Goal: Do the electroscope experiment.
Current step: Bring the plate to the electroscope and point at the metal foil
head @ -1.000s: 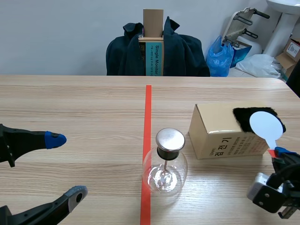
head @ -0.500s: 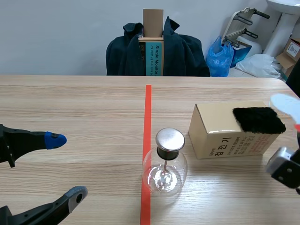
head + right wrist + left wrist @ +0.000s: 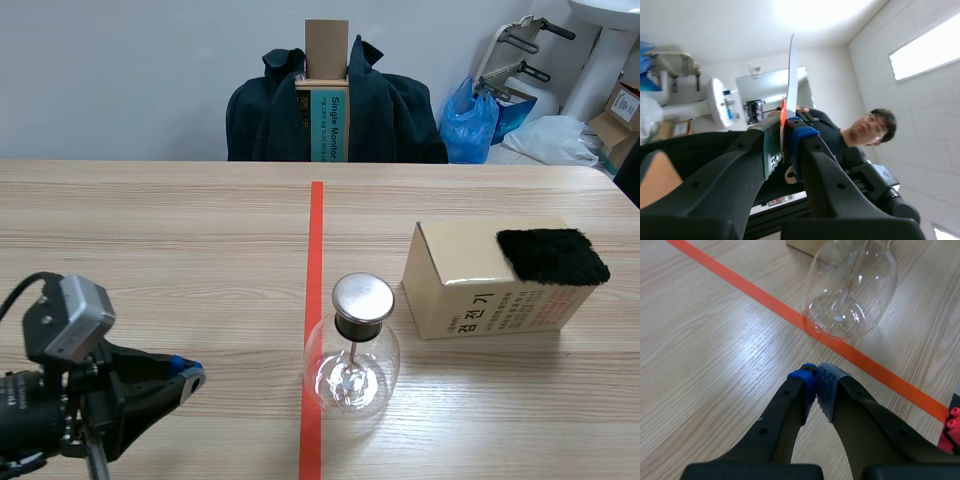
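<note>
The electroscope, a glass flask with a metal cap, stands on the surface over the orange tape line, and nothing touches it; at its 2 o'clock a cardboard box carries a black fur pad. The right jaws are clamped on a thin white paddle, raised outside the scene view, so picking it up looks done and bringing it to the cap is left. The left jaws are closed on nothing, low at the flask's 8 o'clock.

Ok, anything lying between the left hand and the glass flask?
Nothing: from the left hand to the flask there is only bare table and the tape line, as the left wrist view shows.
</note>
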